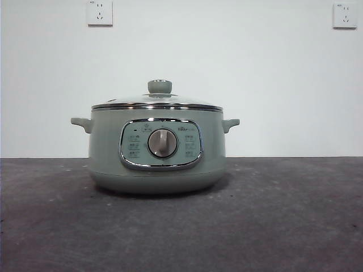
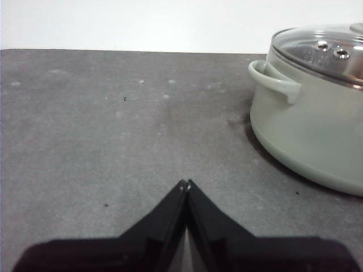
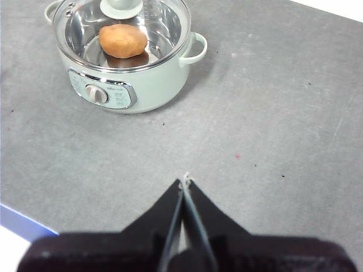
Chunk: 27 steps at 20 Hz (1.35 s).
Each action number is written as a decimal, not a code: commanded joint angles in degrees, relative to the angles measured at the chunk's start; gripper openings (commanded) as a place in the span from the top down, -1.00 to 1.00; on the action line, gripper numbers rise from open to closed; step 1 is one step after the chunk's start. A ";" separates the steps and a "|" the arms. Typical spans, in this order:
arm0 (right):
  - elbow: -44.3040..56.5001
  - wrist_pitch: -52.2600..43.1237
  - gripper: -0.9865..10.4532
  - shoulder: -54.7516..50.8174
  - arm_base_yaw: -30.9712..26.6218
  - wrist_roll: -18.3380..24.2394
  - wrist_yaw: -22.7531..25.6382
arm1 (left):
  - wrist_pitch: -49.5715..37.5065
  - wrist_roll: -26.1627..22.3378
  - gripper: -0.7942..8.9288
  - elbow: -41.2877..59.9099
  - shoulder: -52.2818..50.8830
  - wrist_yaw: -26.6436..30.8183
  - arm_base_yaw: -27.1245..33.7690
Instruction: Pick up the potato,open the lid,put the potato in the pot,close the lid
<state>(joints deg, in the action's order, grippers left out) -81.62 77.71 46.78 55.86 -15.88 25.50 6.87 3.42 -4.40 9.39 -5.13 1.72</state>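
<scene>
**Grey tabletop, lidded pot, both arms clear**

Dark grey and lightly speckled, the table [image 1: 295, 221] runs back to a plain white wall [image 1: 255, 73] carrying two white power sockets [image 1: 100, 12], one near each upper corner of the front view.

Left gripper [image 2: 185, 183]: its two black jaws are pressed together tip to tip, with nothing between them. It hangs over bare tabletop, with the pot off to one side and apart from it.

Right gripper [image 3: 184, 180]: its jaws are likewise closed to a thin seam and hold nothing. It sits over open table, well apart from the pot, which its camera sees from above.

Out from the grippers stands the squat, round, pale sage-green electric cooking pot [image 1: 105, 153], resting flat on the table near the middle of the front view. It has two small side handles [image 1: 81, 122], and a chrome-framed control panel [image 1: 161, 144] with a silver dial [image 1: 163, 143] faces the front camera.

On it sits the shallow domed glass lid [image 1: 187, 102] with its chrome rim and round sage-green knob [image 1: 160, 86], seated level all round the pot's rim.

Through the glass, the right wrist view shows the rounded, lumpy, orange-brown potato [image 3: 122, 40] lying on the shiny metal floor inside the pot, near the middle. In the front view the potato is hidden by the pot's wall.
</scene>
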 commanded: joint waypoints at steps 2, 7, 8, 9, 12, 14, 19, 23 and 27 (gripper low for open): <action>0.59 1.53 0.83 -0.07 0.04 -0.44 0.09 | -0.94 0.81 0.84 3.28 -1.68 0.66 -0.70; 0.59 1.51 0.83 -0.07 0.04 -0.44 0.09 | -0.39 -1.46 0.84 3.91 -5.11 0.66 -0.68; 0.59 1.51 0.83 -0.07 0.07 -0.44 0.09 | -0.33 -2.05 0.84 3.91 -6.10 0.63 -0.68; 0.59 1.53 0.83 -0.07 0.07 -0.44 0.09 | -0.20 -2.23 0.84 3.91 -6.99 0.66 -0.68; 0.59 1.51 0.83 -0.07 0.07 -0.44 0.09 | 1.36 -3.26 0.84 3.91 -9.16 0.66 -0.68; 0.59 1.51 0.83 -0.07 0.07 -0.44 0.09 | 2.60 -4.13 0.84 3.91 -9.16 0.66 -0.68; 0.59 1.51 0.83 -0.07 0.07 -0.44 0.09 | 2.51 -4.02 0.84 3.89 -8.81 0.42 -0.68; 0.59 1.53 0.83 -0.07 0.04 -0.44 0.09 | 2.51 -4.02 0.84 3.89 -7.67 0.37 -0.68; 0.59 1.51 0.83 -0.07 0.07 -0.44 0.09 | 2.51 -4.02 0.84 3.89 -6.62 0.37 -0.68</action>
<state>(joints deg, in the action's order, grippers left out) -81.62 77.71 46.78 55.86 -15.90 25.50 9.74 0.01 -1.04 2.74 -4.69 1.10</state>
